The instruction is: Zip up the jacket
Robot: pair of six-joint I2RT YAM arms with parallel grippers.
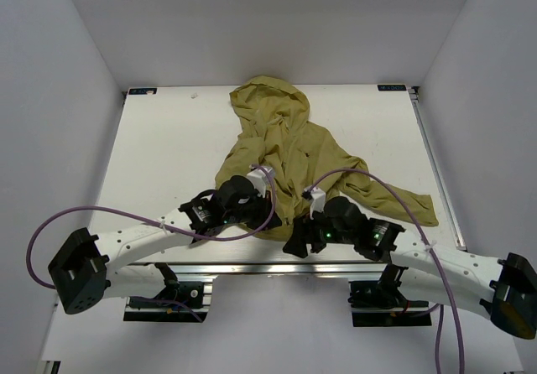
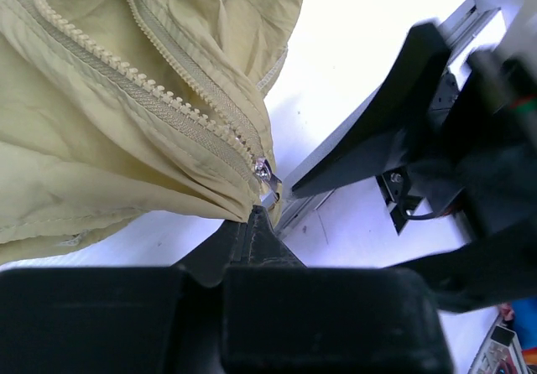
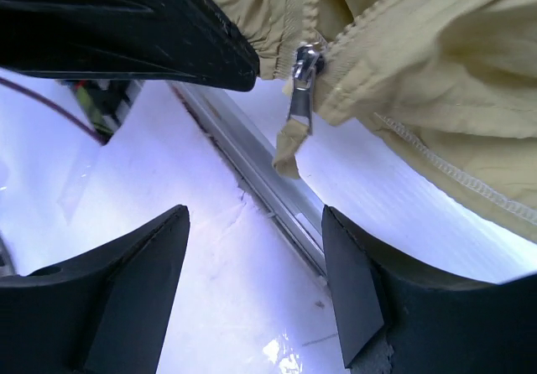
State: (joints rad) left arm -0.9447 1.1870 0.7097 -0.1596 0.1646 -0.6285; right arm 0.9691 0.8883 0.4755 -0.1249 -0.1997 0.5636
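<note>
The left gripper [image 2: 253, 219], jaws pressed together, pinches the near hem of the jacket [image 1: 281, 143], which lies mid-table [image 1: 168, 131] with its hood far, while just right the right gripper [image 3: 256, 257] hangs, jaws spread, near the zipper pull [image 3: 299, 106].

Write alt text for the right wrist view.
A metal zipper pull hangs from the hem of an olive jacket, straight ahead of the right tool, which is open and empty. The left tool pinches the hem beside the pull, above the rail at the table's edge.
</note>
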